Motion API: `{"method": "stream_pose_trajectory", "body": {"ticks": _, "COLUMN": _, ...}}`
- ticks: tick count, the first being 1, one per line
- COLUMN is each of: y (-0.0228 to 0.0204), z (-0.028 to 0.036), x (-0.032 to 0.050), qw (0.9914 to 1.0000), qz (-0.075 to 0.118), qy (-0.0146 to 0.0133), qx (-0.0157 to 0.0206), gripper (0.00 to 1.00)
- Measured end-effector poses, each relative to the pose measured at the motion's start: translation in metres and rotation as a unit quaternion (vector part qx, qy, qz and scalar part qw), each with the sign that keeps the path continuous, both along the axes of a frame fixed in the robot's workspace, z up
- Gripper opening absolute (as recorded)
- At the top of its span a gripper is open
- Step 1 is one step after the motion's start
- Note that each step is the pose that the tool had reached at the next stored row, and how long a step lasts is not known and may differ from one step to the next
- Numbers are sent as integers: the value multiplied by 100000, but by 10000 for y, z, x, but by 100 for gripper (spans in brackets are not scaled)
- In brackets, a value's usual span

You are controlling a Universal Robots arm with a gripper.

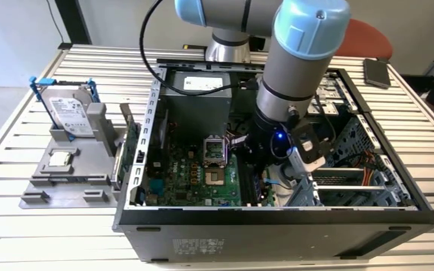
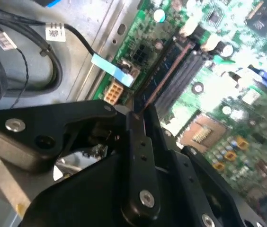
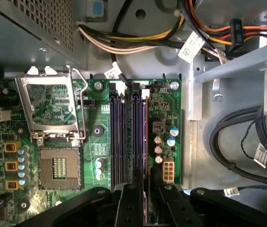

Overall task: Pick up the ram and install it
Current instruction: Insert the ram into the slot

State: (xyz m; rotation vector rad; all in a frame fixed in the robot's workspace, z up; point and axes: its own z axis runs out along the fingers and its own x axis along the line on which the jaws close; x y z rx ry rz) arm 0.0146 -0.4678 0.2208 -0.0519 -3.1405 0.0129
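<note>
The exterior view looks down from high in front of the bench (image 1: 21,226) onto the open computer case (image 1: 277,217), arm at upper centre. The first wrist view faces straight down, close over the motherboard (image 3: 166,101). The second wrist view, seemingly tilted, shares those memory slots (image 2: 181,78) beyond the pincer (image 2: 138,116).
</note>
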Motion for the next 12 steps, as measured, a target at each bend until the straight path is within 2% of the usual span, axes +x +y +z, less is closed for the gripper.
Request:
{"method": "stream_pose_trajectory", "body": {"ticks": 8, "y": 0, "z": 359, "x": 0, "qw": 100000, "qz": -17, "qy": -1, "qx": -21, "gripper": 100}}
{"method": "stream_pose_trajectory", "body": {"ticks": 10, "y": 0, "z": 368, "x": 0, "qw": 100000, "qz": -13, "qy": -3, "qx": -26, "gripper": 100}}
{"method": "stream_pose_trajectory", "body": {"ticks": 11, "y": 0, "z": 371, "x": 0, "qw": 100000, "qz": -14, "qy": -4, "qx": -29, "gripper": 0}}
{"method": "stream_pose_trajectory", "body": {"ticks": 12, "y": 0, "z": 374, "x": 0, "qw": 100000, "qz": -15, "qy": 0, "qx": -41, "gripper": 0}}
